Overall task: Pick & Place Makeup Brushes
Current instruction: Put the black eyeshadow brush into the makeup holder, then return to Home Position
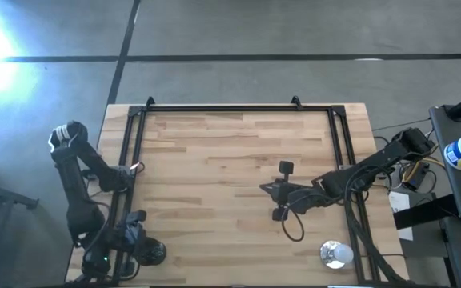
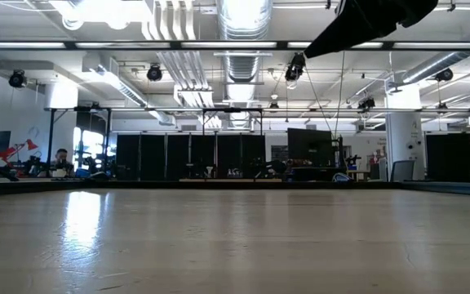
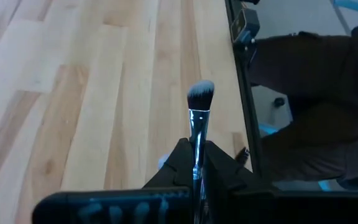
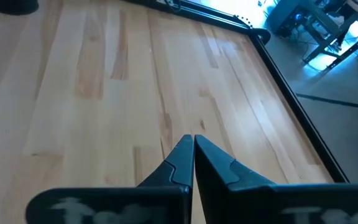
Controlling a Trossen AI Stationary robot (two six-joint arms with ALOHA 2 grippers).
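Observation:
One makeup brush (image 3: 199, 109) shows clearly in the left wrist view: a silver neck with a dark, white-tipped head. My left gripper (image 3: 195, 163) is shut on it; in the high view it is at the table's near left corner (image 1: 137, 232). My right gripper (image 4: 193, 149) is shut and empty. It hovers over the bare wood near the table's middle (image 1: 264, 190), with its fingers pointing toward the left edge. Tips of other brushes show just beyond my left fingers. My left gripper pinches the brush between its two fingers on the silver neck (image 3: 197, 140), below the head. The fingers lie along the brush, which sticks out past the fingertips with its head (image 3: 201, 93) foremost, clear of the table. The handle behind the fingers is hidden.
A round shiny silver-white object (image 1: 334, 254) sits near the table's near right corner. A black rail frame (image 1: 238, 109) runs along the far, left and right edges. Cables (image 1: 294, 228) trail from my right arm. Wide bare wood lies across the table's middle (image 1: 206, 160).

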